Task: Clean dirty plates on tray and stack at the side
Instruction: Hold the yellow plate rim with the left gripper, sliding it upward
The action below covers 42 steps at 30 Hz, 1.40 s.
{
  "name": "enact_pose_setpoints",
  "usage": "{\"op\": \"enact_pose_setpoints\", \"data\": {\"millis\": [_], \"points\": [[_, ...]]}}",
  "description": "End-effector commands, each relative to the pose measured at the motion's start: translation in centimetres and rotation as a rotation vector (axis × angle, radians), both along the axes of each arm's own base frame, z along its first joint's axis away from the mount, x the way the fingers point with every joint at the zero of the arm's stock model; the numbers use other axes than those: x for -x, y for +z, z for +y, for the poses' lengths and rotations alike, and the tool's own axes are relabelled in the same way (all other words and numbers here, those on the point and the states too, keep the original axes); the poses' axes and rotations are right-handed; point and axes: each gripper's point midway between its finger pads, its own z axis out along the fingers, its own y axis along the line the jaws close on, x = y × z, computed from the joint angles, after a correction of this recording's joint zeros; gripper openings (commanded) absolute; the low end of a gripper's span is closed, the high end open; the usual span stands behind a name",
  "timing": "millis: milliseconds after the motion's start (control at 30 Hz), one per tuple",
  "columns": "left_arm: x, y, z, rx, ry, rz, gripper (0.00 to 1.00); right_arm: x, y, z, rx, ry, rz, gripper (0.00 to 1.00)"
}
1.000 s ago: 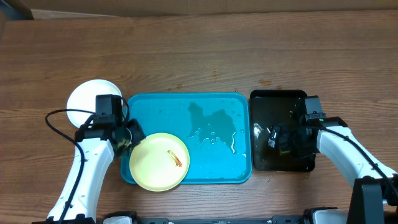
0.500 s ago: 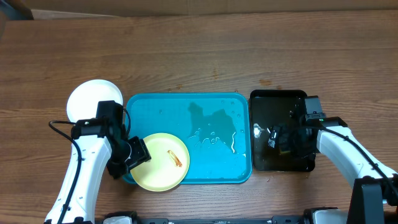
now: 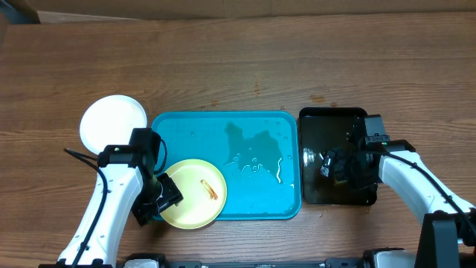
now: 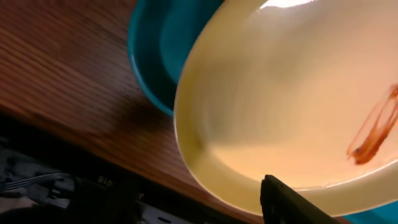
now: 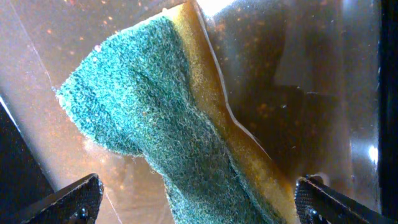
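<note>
A pale yellow plate (image 3: 192, 193) with a red-orange smear (image 3: 210, 190) lies in the near left corner of the turquoise tray (image 3: 193, 138). My left gripper (image 3: 158, 199) is at the plate's left rim. The left wrist view shows only one dark finger (image 4: 292, 202), over the plate (image 4: 280, 99), set wide of centre, so the gripper reads as open. A white plate (image 3: 113, 123) rests on the table left of the tray. My right gripper (image 5: 199, 193) stands open over the black tray (image 3: 331, 119), a finger on each side of a green and yellow sponge (image 5: 161, 118).
A film of water (image 3: 256, 160) lies over the right half of the turquoise tray. The black tray sits close against the tray's right side. The table's front edge runs just below the left gripper, with dark equipment (image 4: 56, 193) under it.
My left gripper went from shut to open and moved toward the table's front edge along the yellow plate's left rim. The right arm and sponge have not moved.
</note>
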Motion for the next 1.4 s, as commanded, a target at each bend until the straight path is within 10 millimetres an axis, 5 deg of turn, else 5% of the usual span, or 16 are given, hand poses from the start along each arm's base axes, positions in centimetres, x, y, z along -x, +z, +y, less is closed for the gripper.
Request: {"op": "enact_pose_setpoints", "data": {"millis": [0, 300, 333, 400, 533, 767, 900, 1367], "points": [[0.2, -1.2, 0.2, -0.028, 0.080, -0.008, 0.61, 0.1, -0.2, 0.0, 0.003, 0.007, 0.003, 1.00], [1.4, -4.1, -0.4, 0.010, 0.075, -0.005, 0.56, 0.1, -0.2, 0.0, 0.003, 0.007, 0.003, 1.00], [1.5, -4.1, -0.4, 0.009, 0.075, -0.003, 0.50, 0.1, -0.2, 0.0, 0.003, 0.007, 0.003, 1.00], [1.1, -4.1, -0.4, 0.014, 0.062, -0.019, 0.19, 0.1, -0.2, 0.0, 0.003, 0.007, 0.003, 1.00], [-1.2, -2.9, -0.5, 0.033, -0.026, -0.093, 0.04, 0.1, -0.2, 0.0, 0.003, 0.007, 0.003, 1.00], [-8.4, 2.2, 2.0, -0.120, -0.083, -0.328, 0.04, 0.1, -0.2, 0.0, 0.003, 0.007, 0.003, 1.00], [-10.6, 2.8, 2.6, -0.162, -0.076, -0.419, 0.04, 0.1, -0.2, 0.0, 0.003, 0.007, 0.003, 1.00], [-10.8, -0.4, 2.6, -0.160, -0.140, -0.345, 0.04, 0.1, -0.2, 0.0, 0.002, 0.007, 0.002, 1.00]]}}
